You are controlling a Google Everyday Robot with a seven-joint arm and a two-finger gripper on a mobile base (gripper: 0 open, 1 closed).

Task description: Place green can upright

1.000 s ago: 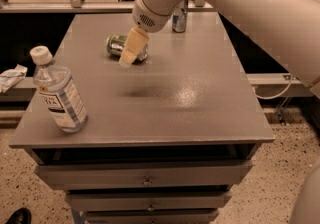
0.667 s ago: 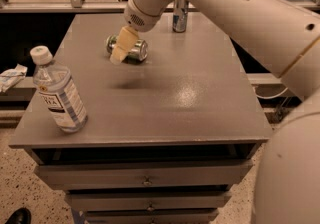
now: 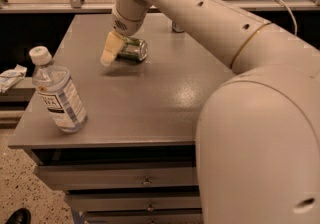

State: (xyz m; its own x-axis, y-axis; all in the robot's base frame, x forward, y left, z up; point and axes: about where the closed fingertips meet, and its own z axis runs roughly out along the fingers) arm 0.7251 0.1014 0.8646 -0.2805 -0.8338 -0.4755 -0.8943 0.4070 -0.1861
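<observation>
a grey metal bench [image 3: 150, 98] with drawers below, seen from above. a short green aluminium drink can [image 3: 133, 49] lies on its side near the bench's far middle, silver end facing right. a cream-coloured gripper [image 3: 108, 54] on a thick white robot arm [image 3: 200, 13] points down just left of the can, possibly touching its end; whether it is apart or together cannot be told. a clear plastic water bottle with a white cap [image 3: 57, 93] stands at the front left, well apart.
</observation>
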